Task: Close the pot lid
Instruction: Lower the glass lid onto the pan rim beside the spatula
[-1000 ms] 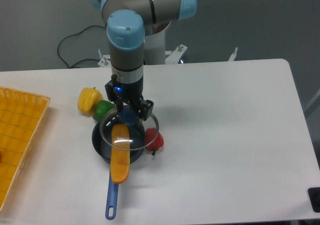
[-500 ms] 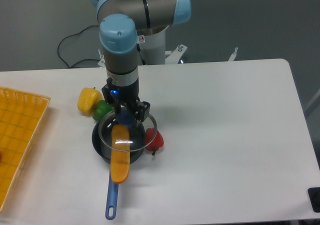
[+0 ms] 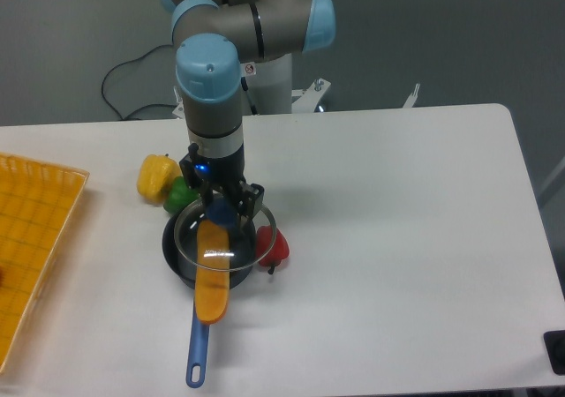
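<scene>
The black pot (image 3: 177, 260) sits on the white table left of centre, its long blue handle (image 3: 198, 353) pointing toward the front edge. An orange vegetable (image 3: 212, 273) lies across the pot and sticks out over its front rim. The glass lid (image 3: 256, 238) with its blue knob (image 3: 222, 213) hangs just above the pot, roughly over it. My gripper (image 3: 222, 205) comes straight down from above and is shut on the lid's knob.
A yellow pepper (image 3: 157, 176) and a green pepper (image 3: 181, 194) lie behind the pot on its left. A red pepper (image 3: 276, 249) rests against its right side. An orange basket (image 3: 26, 238) stands at the table's left edge.
The gripper with the lid has shifted slightly left and lower over the pot. The pot and the vegetables have stayed put.
</scene>
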